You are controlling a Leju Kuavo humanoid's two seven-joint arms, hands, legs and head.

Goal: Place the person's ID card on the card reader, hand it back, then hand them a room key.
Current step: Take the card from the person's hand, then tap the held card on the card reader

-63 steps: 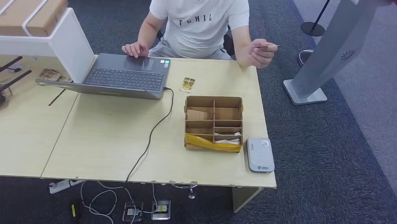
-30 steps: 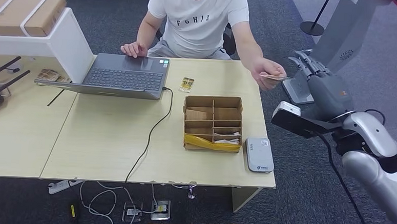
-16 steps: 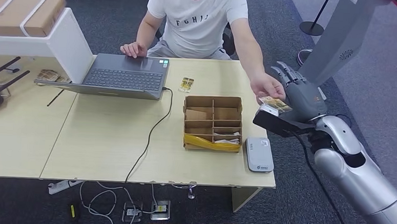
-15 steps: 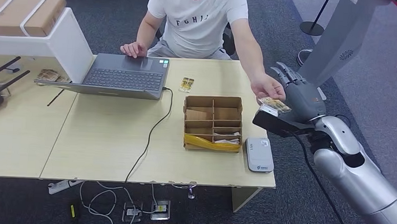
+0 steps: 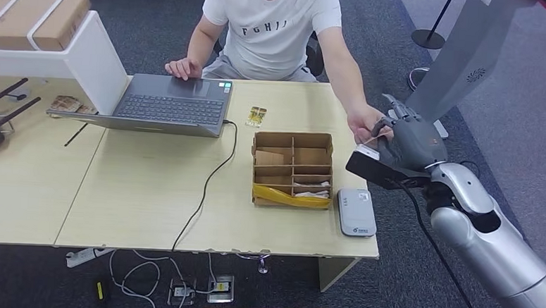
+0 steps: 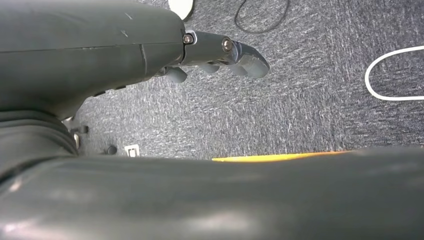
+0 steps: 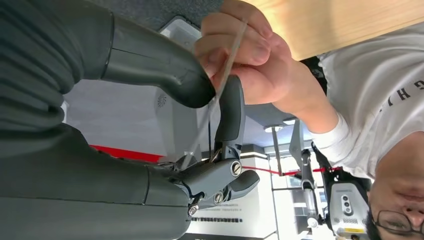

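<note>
Right hand [image 5: 398, 136] pinches ID card [image 7: 220, 85] alongside person's hand [image 7: 250, 60] — card reader [image 5: 357, 212], hand-back, room key all left.

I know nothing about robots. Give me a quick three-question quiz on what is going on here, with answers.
1. True or false: the ID card already lies on the card reader.
2. Which touches the card besides the right hand? A the laptop; B the person's hand; C the cardboard organizer.
3. Fill in: the card reader lies beside the ____.

Key: 1 false; 2 B; 3 cardboard organizer.
</note>
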